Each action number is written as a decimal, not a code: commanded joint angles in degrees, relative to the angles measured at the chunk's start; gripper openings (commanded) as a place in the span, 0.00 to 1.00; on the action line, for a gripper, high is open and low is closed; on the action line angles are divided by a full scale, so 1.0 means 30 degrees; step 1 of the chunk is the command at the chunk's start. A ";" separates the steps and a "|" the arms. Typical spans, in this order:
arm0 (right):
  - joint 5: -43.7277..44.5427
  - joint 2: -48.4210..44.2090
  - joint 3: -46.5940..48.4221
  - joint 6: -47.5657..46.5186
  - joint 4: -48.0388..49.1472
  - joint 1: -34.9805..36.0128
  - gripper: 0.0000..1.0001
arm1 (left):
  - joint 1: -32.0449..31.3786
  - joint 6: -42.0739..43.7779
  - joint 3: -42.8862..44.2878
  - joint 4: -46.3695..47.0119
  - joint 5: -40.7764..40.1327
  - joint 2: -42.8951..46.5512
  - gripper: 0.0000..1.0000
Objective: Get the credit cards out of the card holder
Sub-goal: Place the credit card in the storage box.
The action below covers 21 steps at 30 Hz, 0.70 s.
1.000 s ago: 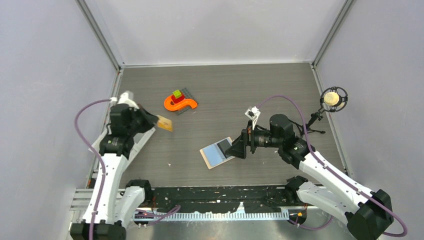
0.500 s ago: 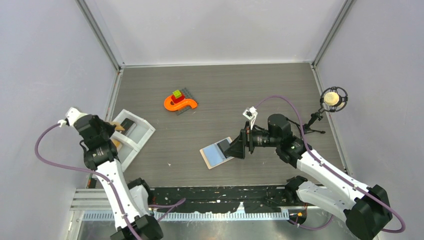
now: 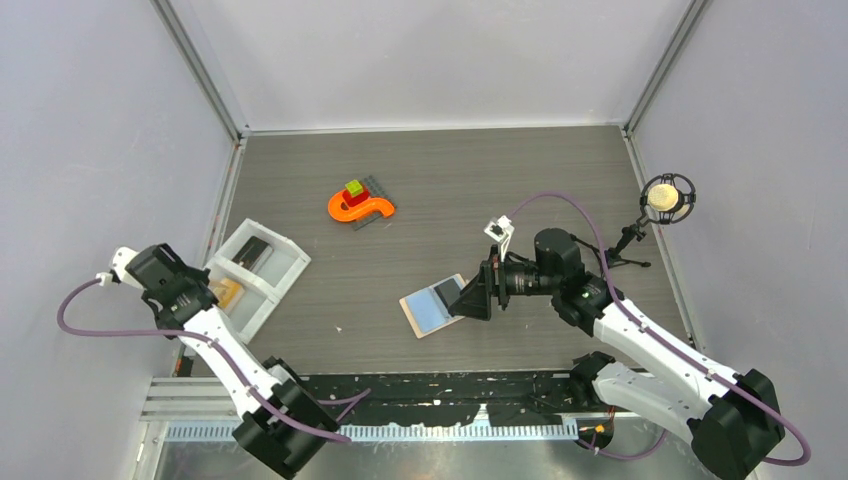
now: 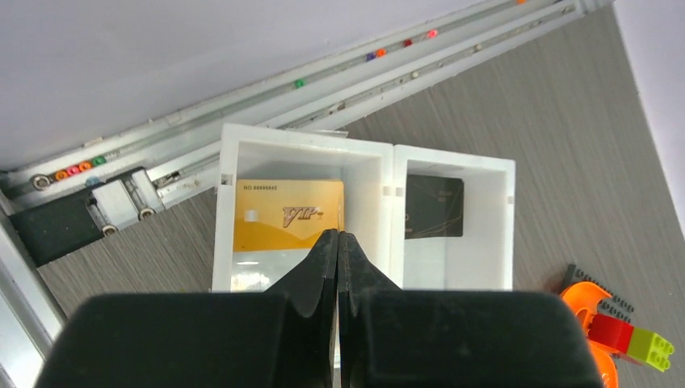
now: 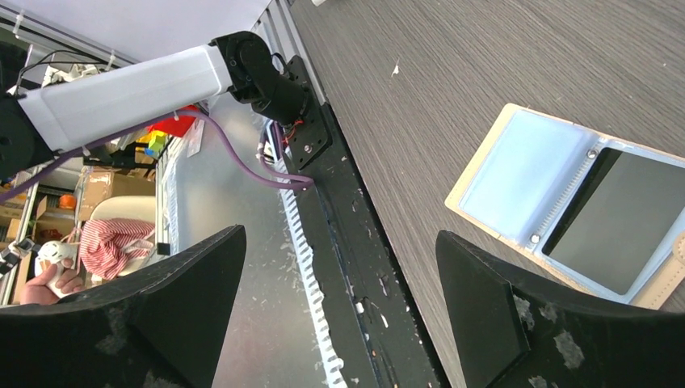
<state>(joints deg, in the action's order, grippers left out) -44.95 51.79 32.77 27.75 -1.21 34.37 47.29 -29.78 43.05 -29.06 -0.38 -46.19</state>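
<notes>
Hovering pressed together, the left gripper points at the orange-yellow card in the tray.

Robotics lab, white-walled test bay, aluminium rails

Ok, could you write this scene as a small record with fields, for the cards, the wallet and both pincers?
yellow card: lying in one compartment of the white tray
black card: lying in the tray's other compartment
wallet: open on the table, pale blue inside facing up
left pincer: shut on another yellow card, over the tray
right pincer: open, empty, beside the wallet
</notes>
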 commanded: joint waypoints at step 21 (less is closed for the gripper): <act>-0.0144 -0.0125 0.0296 -0.0429 -0.0093 -0.0060 0.95 | 0.0995 -0.1430 -0.0718 0.3241 0.2167 -0.3972 0.00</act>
<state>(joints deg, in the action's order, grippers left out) -44.93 52.84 32.77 27.27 -2.28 34.37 49.78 -34.11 40.97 -22.31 6.68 -58.41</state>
